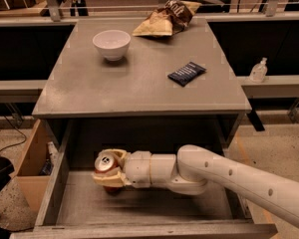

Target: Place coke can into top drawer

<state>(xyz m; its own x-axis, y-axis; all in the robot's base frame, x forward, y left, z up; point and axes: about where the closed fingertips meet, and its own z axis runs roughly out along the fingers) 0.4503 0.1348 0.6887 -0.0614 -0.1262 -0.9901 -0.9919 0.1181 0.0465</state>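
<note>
The top drawer (139, 205) is pulled open below the grey cabinet top; its flat grey floor and low side walls show. My white arm reaches in from the right. My gripper (109, 171) is at the left half of the drawer, opening around the red coke can (106, 164). The can stands about upright with its silver top and pull tab facing up. Its base sits at or just above the drawer floor; I cannot tell which.
On the cabinet top (114, 88) stand a white bowl (111, 44), a chip bag (164, 20) and a dark blue packet (186, 73). A tan wooden box (32, 171) is on the floor at the left. A clear bottle (259, 69) stands at the right.
</note>
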